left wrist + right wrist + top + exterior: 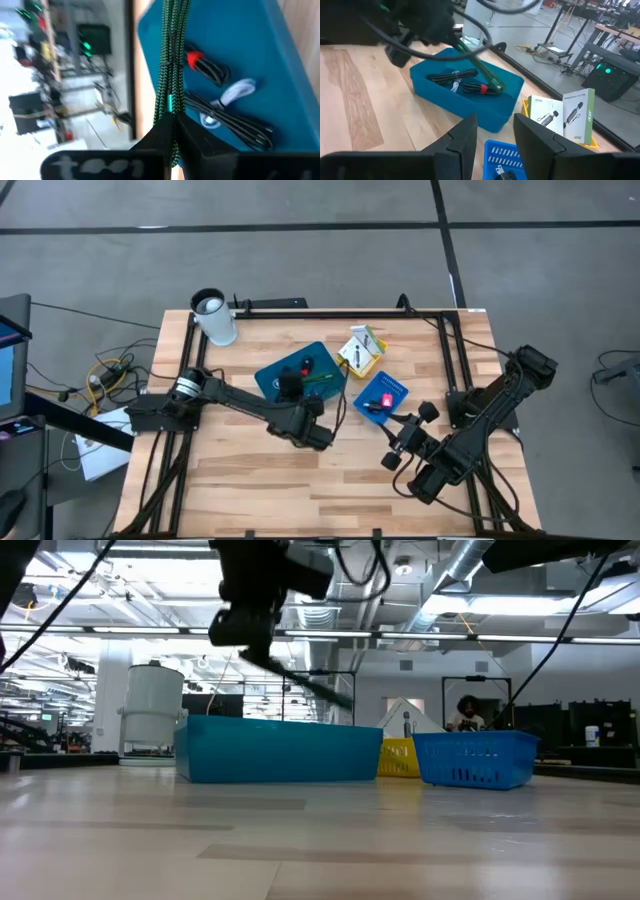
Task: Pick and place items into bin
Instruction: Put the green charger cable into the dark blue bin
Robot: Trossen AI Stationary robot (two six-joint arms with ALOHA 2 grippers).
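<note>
Green braided cord (169,75): pinched in the left gripper (172,131), fingers pressed together on it. It hangs stiff and slanted over the teal bin (300,372); in the right wrist view the cord's free end shows over the bin's inside, by the red-banded cable. In the low view it shows as a dark slanted line (300,680) above the bin's top edge (280,750), clear of the rim.

Inside the teal bin: black coiled cables, one with a red band (195,58), one with a white tie (235,92). They lie on the bin floor, just beside the cord's path.

Small blue basket (381,397) sits near the teal bin, holding a pink-red piece (386,400). Beside it a yellow tray (362,360) with white boxes with green marks (565,117) standing upright. White cylinder (214,318) at the table's back edge.

Right gripper (495,137): fingers spread, holding nothing, hovering just in front of the blue basket.

Open room: wide bare wood (250,490) on the table's front half; the bins crowd the middle.

Hard to tell: the cord's lower end, hidden behind the left arm from above. The blue basket is cut off in the right wrist view. A person (465,715) shows far behind the table.
</note>
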